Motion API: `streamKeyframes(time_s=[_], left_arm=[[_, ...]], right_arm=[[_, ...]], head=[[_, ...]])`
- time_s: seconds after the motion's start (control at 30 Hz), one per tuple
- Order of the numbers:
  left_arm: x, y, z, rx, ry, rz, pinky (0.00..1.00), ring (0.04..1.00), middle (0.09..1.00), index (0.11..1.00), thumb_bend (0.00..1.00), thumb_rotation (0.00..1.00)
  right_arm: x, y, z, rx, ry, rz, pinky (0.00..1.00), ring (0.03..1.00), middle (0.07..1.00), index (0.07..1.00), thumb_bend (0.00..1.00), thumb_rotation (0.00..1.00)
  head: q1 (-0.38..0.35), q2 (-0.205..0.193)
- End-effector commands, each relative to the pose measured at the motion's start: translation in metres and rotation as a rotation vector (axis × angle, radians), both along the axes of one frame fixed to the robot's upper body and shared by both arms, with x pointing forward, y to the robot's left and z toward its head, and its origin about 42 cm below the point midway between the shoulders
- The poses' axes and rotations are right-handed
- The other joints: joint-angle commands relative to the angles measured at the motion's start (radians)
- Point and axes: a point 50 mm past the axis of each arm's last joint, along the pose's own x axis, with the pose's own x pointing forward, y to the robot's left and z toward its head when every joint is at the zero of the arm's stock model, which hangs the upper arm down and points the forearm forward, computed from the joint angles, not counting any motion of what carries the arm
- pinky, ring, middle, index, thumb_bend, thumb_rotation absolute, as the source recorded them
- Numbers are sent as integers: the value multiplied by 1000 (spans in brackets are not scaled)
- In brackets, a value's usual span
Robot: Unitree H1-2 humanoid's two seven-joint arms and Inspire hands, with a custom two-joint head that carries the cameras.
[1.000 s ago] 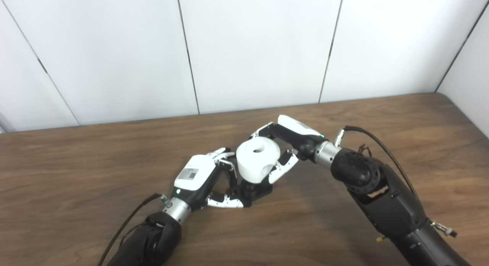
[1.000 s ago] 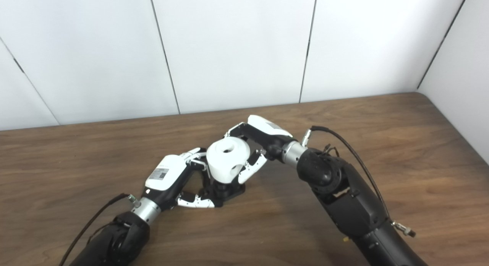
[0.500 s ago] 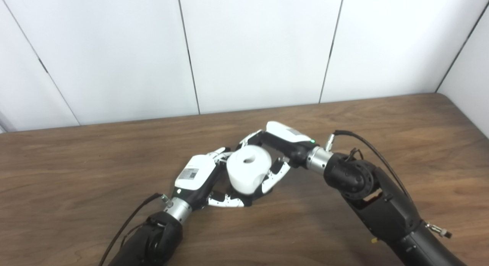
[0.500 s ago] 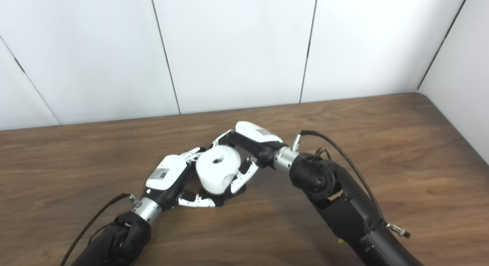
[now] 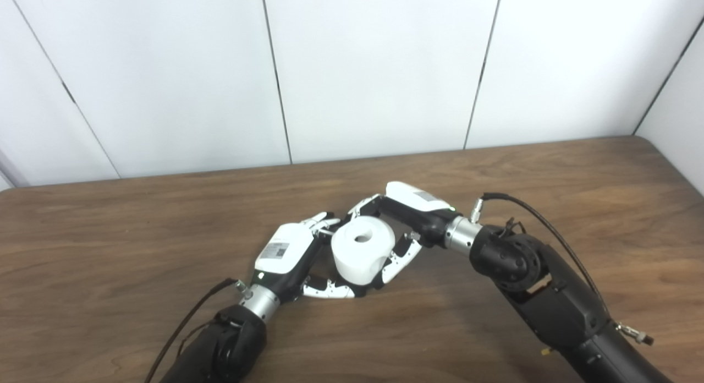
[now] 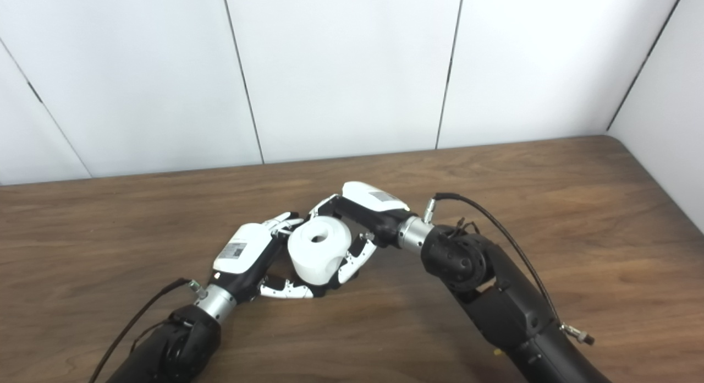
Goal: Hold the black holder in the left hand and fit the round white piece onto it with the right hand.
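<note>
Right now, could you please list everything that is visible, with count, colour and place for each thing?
round white piece: one, white with a hole on top, at the table's middle, between the two hands, low over the holder
black holder: one, black, under the white piece, mostly hidden; only a dark edge shows
brown wooden table: one, brown, fills the lower part of the view
white wall panels: several, white with dark seams, behind the table and at the right
left hand: one, white and black, left of the white piece, fingers curled around the holder
right hand: one, white and black, right of and behind the white piece, fingers closed on it
</note>
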Motion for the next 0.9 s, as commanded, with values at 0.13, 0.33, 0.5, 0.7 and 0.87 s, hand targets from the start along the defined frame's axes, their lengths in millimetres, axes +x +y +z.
streamKeyframes(time_s=[0.13,0.33,0.5,0.7,0.87], left_arm=[[-41,14,-63,171,230,0,874,923,841,480,525,61],[-41,14,-64,167,235,5,888,924,844,480,524,60],[-40,14,-65,170,233,3,884,924,842,481,524,61],[-40,15,-65,167,229,4,877,923,839,480,524,61],[-41,16,-65,162,228,2,875,919,836,480,524,60]], right_arm=[[0,-9,7,-144,-33,-27,671,814,871,885,892,302],[-2,-12,10,-126,-33,-38,703,879,983,1000,1000,334],[-2,-14,12,-114,-42,-43,705,869,969,1000,1000,319],[-1,-15,19,-85,-59,-48,719,866,945,1000,1000,295],[-1,-17,22,-73,-68,-59,717,861,934,1000,1000,273]], head=[[-1,1],[-1,-3],[-1,-3],[-1,2],[-2,4]])
